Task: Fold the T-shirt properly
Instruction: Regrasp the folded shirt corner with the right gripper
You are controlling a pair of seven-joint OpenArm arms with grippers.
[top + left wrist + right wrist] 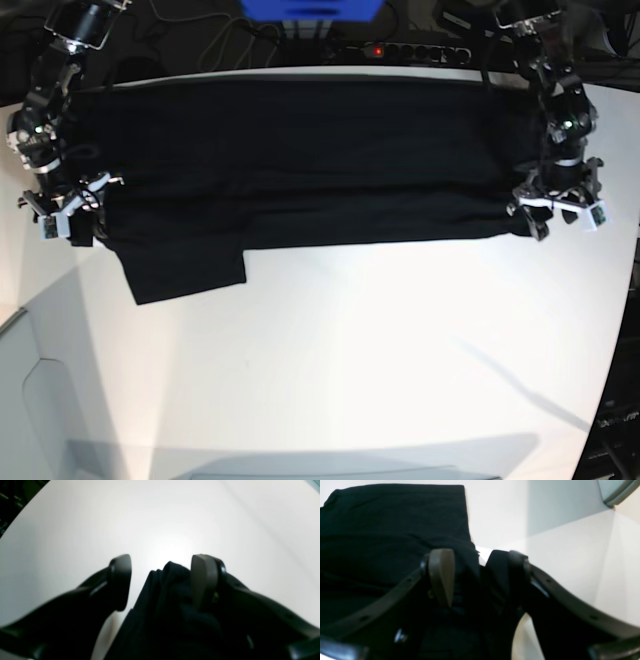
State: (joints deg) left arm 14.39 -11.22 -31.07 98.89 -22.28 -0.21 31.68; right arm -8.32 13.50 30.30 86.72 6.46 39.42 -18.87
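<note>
The black T-shirt lies flat across the far half of the white table, folded into a long band, with one sleeve sticking out toward the front on the left. My left gripper sits at the band's right end. In the left wrist view the left gripper has its jaws apart, and a bunch of shirt rests against one finger only. My right gripper sits at the band's left end. In the right wrist view the right gripper also has its jaws apart over the shirt's edge. No label or print shows.
The white table reaches from the shirt to the near edge. A power strip and a blue box stand behind the table's far edge. A pale panel lies at the front left corner.
</note>
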